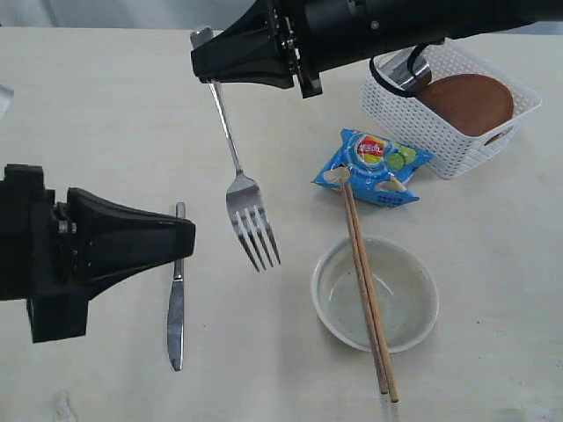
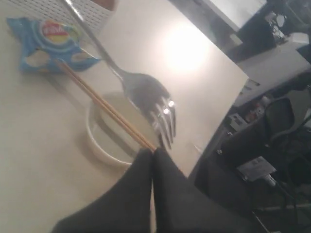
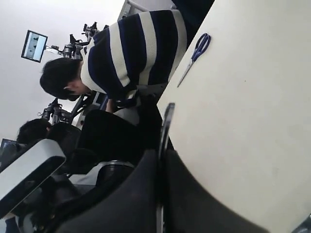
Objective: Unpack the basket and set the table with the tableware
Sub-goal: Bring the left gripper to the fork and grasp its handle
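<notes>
Exterior view: right end effector (image 1: 208,63) clenched on the fork (image 1: 250,207), tines hanging below.

Far right, basket (image 1: 400,119) holds brown plate (image 1: 466,104), steel cup (image 1: 409,69). Centre, fork (image 1: 249,207) aloft, tines nearward. Near left, knife (image 1: 176,303) flat. Near right, chopsticks (image 1: 354,237) across white bowl (image 1: 406,303).

Past the right gripper (image 3: 158,154), a small lit monitor (image 3: 34,46) hangs before a pale plain wall (image 3: 63,14), and a person in a navy-and-white striped sweater (image 3: 131,53) bends over among dark stands (image 3: 57,111). Beyond the left gripper (image 2: 153,151), a bright glare patch (image 2: 187,48) lies on the bench (image 2: 39,160). Off its far edge stand what may be dark office chairs (image 2: 286,116).
</notes>
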